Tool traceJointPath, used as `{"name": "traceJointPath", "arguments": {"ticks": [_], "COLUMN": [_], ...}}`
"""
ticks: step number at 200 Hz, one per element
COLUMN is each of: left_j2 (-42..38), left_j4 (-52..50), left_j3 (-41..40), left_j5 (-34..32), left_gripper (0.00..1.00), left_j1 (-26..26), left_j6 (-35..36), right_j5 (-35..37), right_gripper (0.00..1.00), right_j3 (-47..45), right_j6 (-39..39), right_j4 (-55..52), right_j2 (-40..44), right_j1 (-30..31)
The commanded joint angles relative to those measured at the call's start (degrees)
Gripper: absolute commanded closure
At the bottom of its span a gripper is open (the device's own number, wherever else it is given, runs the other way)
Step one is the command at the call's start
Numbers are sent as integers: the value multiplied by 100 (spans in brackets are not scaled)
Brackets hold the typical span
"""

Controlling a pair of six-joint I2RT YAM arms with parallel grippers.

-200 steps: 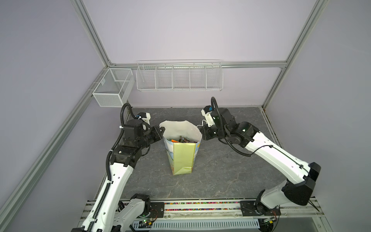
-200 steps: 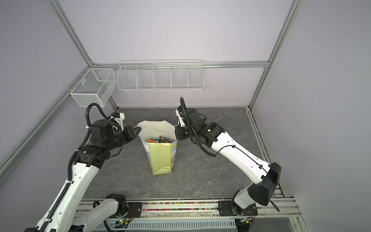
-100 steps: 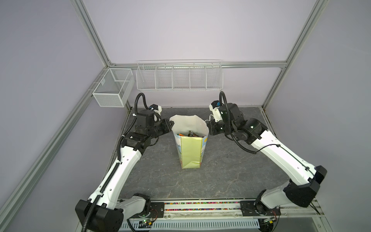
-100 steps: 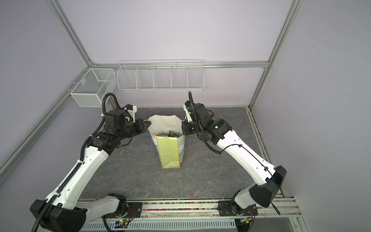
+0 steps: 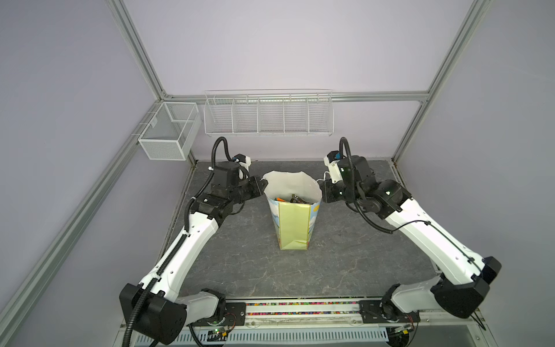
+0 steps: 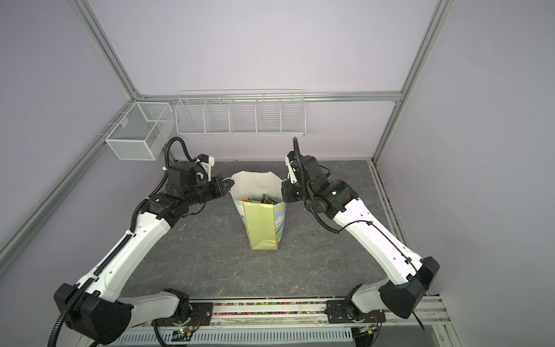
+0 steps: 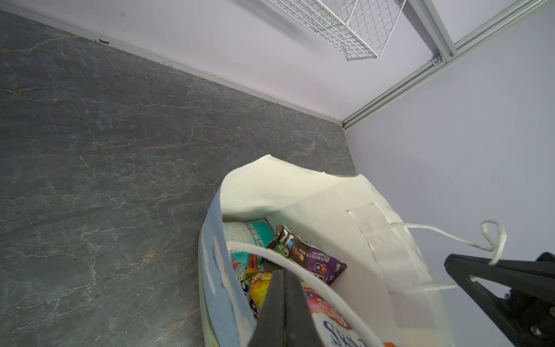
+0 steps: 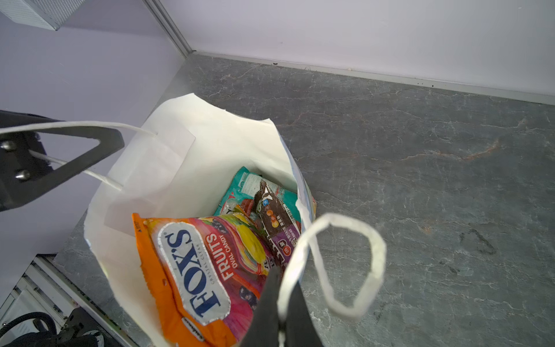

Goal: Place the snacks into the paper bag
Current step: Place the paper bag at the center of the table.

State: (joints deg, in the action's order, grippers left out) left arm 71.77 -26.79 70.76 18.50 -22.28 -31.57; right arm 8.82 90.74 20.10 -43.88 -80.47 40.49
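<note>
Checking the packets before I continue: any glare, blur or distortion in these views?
Right wrist: FOX'S pouch sharp and readable, mild sheen; the handle loop near the lens is soft. Left wrist: jaws soft, packets half hidden. Top views: even light, bag contents tiny.

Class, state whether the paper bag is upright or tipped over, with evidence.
Upright: the paper bag has its base down at the table and open mouth facing up, snacks inside.

Lilac walls [image 5: 270, 45], aluminium frame posts [image 5: 138, 51], grey marbled floor [image 5: 345, 255]; divided wire rack [image 5: 268, 115] upper centre, mesh basket [image 5: 168, 132] upper left.
</note>
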Motion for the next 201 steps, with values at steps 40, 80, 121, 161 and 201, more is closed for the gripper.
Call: {"name": "traceJointPath", "arguments": {"ticks": [40,80,121,161,201], "left_j2": [134,460,661,597,335], "left_j4": [395,223,222,273,322], "left_j3": [38,293,424,295,159], "left_j5": [-85,-187,-258,-206,-259], "left_gripper": [100,100,100,100,99], "left_j1": [-7,-9,-4,-5,-11], "left_j6": [247,446,492,452,406], "right_j5": [90,50,71,-195,-416], "right_gripper": [93,93,93,92,69], "right_j3": [-189,75,-79,-411,-501], "right_j6": [-66,-210,-202,-107,-24], "right_j4": [522,403,467,625,664], "right_j2": [286,84,102,178,225], "right_j1": [-184,-542,-761,-793,-792]}}
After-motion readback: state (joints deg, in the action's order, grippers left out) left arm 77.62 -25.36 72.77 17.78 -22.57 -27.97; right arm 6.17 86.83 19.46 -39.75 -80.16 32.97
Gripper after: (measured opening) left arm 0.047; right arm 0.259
